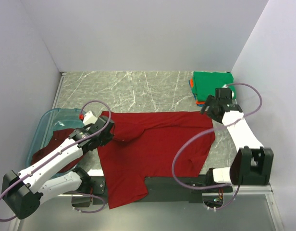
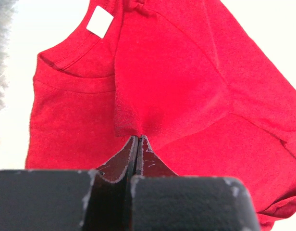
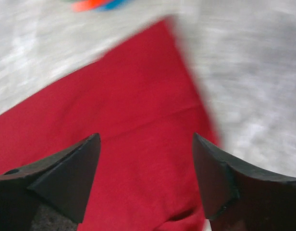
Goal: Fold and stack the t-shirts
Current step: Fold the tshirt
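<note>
A bright red t-shirt [image 1: 153,144] lies spread across the marble table, its lower part hanging over the near edge. My left gripper [image 1: 112,132] is shut on a pinched fold of it near the collar; in the left wrist view the closed fingertips [image 2: 138,138] bite the red cloth [image 2: 186,72] below the white neck label [image 2: 100,21]. My right gripper [image 1: 205,108] hovers open over the shirt's far right corner [image 3: 138,96], with nothing between its fingers [image 3: 88,159]. A folded stack topped by a green shirt [image 1: 213,84] sits at the far right. A maroon shirt [image 1: 47,153] lies in the tub.
The translucent blue tub [image 1: 38,132] stands at the left, beside the left arm. Orange and blue folded edges [image 1: 192,86] show under the green shirt. Bare marble [image 1: 129,91] stretches behind the red shirt. White walls close in the table on three sides.
</note>
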### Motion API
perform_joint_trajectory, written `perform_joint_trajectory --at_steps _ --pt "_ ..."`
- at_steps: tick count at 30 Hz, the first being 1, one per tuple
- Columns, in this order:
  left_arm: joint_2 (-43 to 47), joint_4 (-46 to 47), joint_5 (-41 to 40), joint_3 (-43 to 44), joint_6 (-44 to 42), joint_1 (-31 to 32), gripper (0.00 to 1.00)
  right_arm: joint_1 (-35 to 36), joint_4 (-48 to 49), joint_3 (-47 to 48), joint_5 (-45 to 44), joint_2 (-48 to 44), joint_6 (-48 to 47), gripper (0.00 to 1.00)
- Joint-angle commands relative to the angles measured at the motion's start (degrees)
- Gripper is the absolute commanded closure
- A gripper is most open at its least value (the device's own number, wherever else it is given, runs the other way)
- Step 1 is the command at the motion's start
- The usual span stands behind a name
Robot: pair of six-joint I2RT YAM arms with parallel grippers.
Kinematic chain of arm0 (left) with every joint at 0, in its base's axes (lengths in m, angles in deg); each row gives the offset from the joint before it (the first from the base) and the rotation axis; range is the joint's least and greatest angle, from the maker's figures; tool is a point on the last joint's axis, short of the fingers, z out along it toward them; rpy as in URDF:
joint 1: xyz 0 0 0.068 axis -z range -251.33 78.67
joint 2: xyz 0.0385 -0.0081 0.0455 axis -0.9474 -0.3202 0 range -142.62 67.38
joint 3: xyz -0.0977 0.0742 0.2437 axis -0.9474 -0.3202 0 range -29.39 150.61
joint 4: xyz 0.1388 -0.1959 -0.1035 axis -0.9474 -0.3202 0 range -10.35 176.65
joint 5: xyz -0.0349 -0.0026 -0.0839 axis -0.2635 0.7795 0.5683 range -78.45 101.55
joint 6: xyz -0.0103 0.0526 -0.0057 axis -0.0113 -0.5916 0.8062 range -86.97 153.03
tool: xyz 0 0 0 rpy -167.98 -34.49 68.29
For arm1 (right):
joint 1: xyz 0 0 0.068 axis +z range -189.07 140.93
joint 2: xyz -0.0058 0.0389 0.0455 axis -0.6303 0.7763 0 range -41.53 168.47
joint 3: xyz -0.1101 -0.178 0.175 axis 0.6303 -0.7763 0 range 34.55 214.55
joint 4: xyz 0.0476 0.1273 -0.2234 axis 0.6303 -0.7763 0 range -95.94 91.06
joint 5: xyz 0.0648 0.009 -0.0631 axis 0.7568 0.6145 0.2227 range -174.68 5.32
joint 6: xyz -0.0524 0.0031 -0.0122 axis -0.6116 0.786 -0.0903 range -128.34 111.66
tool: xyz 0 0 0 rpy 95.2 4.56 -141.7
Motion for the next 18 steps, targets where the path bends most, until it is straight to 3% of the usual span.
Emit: perform_joint_trajectory --at_steps 1,5,10,18 --pt "-0.89 3.91 -0.1 0.55 -1.65 0.28 0.99 7.8 7.52 -2.69 14.68 -7.09 -3.86 0.16" --pt "-4.4 7.34 -2.21 2.21 -3.67 0.02 0.99 19.78 10.94 -4.63 17.41 -10.35 -4.57 0.16" --pt "-10.73 13.5 -0.11 5.9 -10.7 -7.17 0.99 31.2 18.07 -6.39 26.02 -8.25 -5.18 0.16" --pt "-22.15 21.68 5.7 12.57 -19.06 -15.79 0.99 48.69 18.24 1.25 18.56 7.29 -5.45 0.16"
